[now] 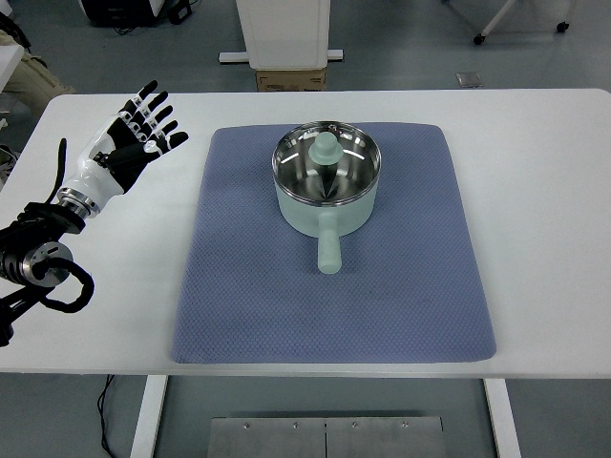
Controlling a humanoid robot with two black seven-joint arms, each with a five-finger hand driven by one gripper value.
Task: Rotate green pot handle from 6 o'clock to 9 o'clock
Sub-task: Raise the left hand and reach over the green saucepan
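Your pot sits lidded on the upper middle of the blue mat, its handle pointing toward you. Your left hand hovers over the bare table well left of the mat, fingers spread, holding nothing.
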